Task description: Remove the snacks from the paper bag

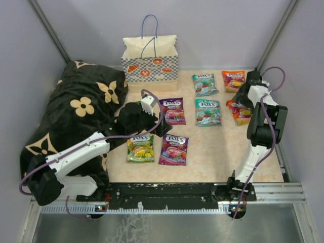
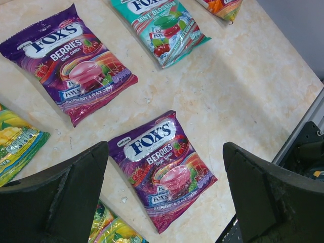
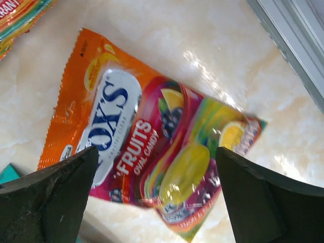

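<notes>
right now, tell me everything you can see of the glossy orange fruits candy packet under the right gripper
The glossy orange plastic packet is flat, with a serrated end, a white FOX'S logo, "FRUITS OVAL CANDY" and pictured fruit and sweets. It lies face up, diagonal in the wrist view, on the cream marbled tabletop. The open right gripper hovers above it, a finger to either side; no contact shows.
</notes>
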`<state>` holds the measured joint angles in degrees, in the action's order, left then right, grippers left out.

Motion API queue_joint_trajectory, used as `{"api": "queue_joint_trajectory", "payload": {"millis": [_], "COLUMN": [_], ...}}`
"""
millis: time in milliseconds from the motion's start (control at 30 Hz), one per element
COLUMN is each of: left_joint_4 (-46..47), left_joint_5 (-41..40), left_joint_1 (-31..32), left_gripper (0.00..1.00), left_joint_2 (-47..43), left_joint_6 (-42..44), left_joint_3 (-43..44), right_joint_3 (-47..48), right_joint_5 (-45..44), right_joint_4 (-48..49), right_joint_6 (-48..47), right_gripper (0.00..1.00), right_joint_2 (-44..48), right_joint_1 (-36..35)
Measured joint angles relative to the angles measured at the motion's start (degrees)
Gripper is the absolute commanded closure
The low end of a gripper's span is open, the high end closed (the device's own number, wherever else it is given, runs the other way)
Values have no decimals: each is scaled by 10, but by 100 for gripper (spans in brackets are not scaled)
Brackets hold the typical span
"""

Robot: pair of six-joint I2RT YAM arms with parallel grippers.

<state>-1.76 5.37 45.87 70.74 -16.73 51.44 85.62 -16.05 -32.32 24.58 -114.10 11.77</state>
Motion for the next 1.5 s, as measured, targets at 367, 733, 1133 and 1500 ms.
{"api": "queue_joint_trajectory", "payload": {"millis": [367,733,1133,1500], "left_joint_4": [0,-9,-9,-9], "left_joint_5": [9,9,9,9], "left_joint_1": [0,0,0,-2], "left_gripper": [1,1,1,1], "left_joint_2": [0,-7,-7,-7], "left_joint_6": [-2,-2,-2,-1], "left_joint_3": [0,-6,-7,-7], "right_joint_3": [157,156,123,25], "right_joint_5": [-79,-43,-36,-19], "right_joint_4": [-249,-270,-242,-179], "right_joint_6": [231,307,334,433], "right_gripper": [1,1,1,1], "right_joint_2": [8,-57,-74,-26], "right_joint_1": [0,0,0,1]}}
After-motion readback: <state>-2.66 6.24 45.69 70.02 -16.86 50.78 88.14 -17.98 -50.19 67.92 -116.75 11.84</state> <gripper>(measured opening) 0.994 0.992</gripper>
